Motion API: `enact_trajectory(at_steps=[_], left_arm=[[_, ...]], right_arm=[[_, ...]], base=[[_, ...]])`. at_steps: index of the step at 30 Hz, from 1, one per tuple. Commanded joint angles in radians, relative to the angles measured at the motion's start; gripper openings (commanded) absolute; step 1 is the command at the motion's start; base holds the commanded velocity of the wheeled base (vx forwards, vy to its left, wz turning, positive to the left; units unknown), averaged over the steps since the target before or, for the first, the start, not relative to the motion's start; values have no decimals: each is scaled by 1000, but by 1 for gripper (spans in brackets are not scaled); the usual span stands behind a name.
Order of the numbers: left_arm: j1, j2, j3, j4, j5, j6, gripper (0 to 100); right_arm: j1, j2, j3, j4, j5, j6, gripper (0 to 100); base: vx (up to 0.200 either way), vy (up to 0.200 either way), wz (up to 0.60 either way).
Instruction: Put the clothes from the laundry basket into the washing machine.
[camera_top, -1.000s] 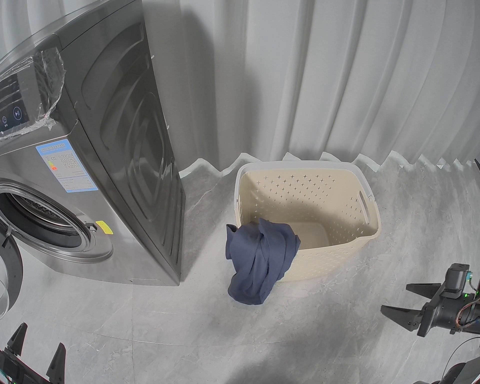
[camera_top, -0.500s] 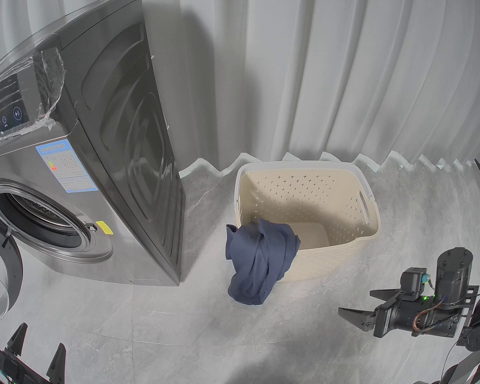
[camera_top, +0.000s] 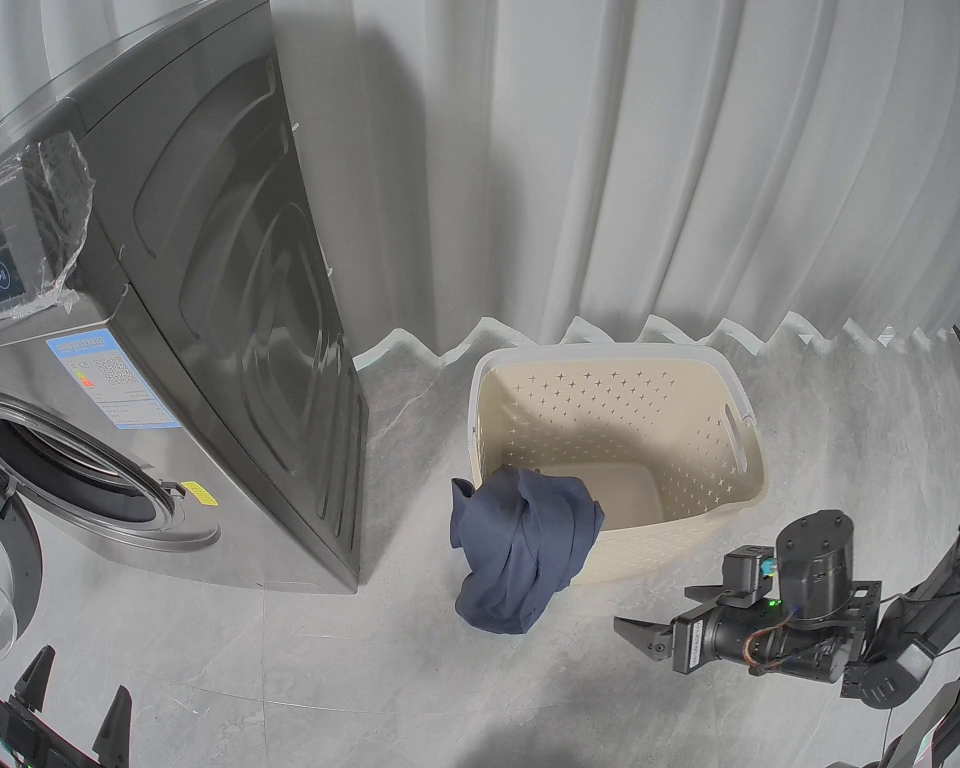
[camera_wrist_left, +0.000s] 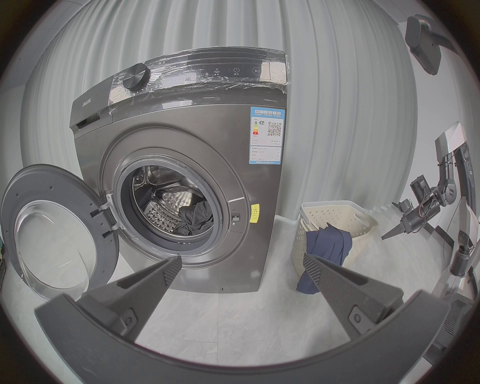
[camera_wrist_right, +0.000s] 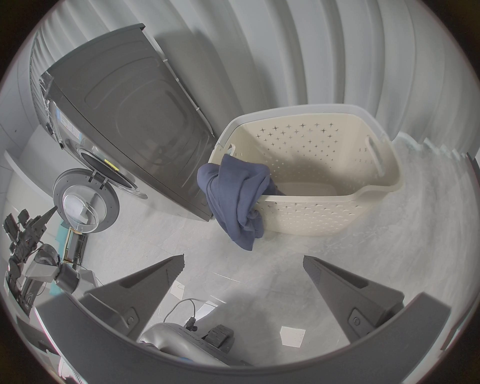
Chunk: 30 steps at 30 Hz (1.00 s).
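Right now the cream laundry basket (camera_top: 620, 410) stands on the grey floor (camera_top: 350, 640), its far side close to the white curtain (camera_top: 650, 180) that hangs behind it. A dark blue garment (camera_top: 520, 545) is draped over the basket's rim at the near corner on the robot's left. Part of it lies just inside the basket, and the rest hangs down the outer wall until its lower end meets the floor. The grey washing machine (camera_top: 230, 300) stands to the left of the basket with a strip of floor between the two, its side panel facing the basket. In the left wrist view its round door (camera_wrist_left: 50, 225) is swung wide open on the side away from the basket, and a dark piece of clothing (camera_wrist_left: 197, 217) lies in the drum. The right gripper (camera_top: 650, 608) hangs above the floor in front of the basket's near right corner, close to it but touching nothing. Its fingers are spread apart with nothing between them, and they point across the basket's front toward the draped garment. The left gripper (camera_top: 83, 672) sits well away from the basket, far to its left and nearer the robot, facing the machine's open front. Its fingers are also spread apart and empty.
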Motion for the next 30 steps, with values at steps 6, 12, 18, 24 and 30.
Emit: enact_trajectory(at_steps=[6, 12, 18, 24, 30], left_arm=[[0, -9, 16, 0, 1, -2, 100], [0, -9, 16, 0, 1, -3, 100], [0, -9, 16, 0, 1, -5, 100], [0, -9, 16, 0, 1, -3, 100], [0, -9, 16, 0, 1, -2, 100]], right_arm=[[50, 215, -105, -69, -9, 40, 100], [59, 272, -172, -93, -46, 46, 100], [58, 355, -266, -93, -66, 72, 100], [49, 430, -339, -93, -67, 115, 100], [46, 490, -410, -115, -69, 120, 100]], base=[[0, 0, 0], [0, 0, 0], [0, 0, 0], [0, 0, 0], [0, 0, 0]])
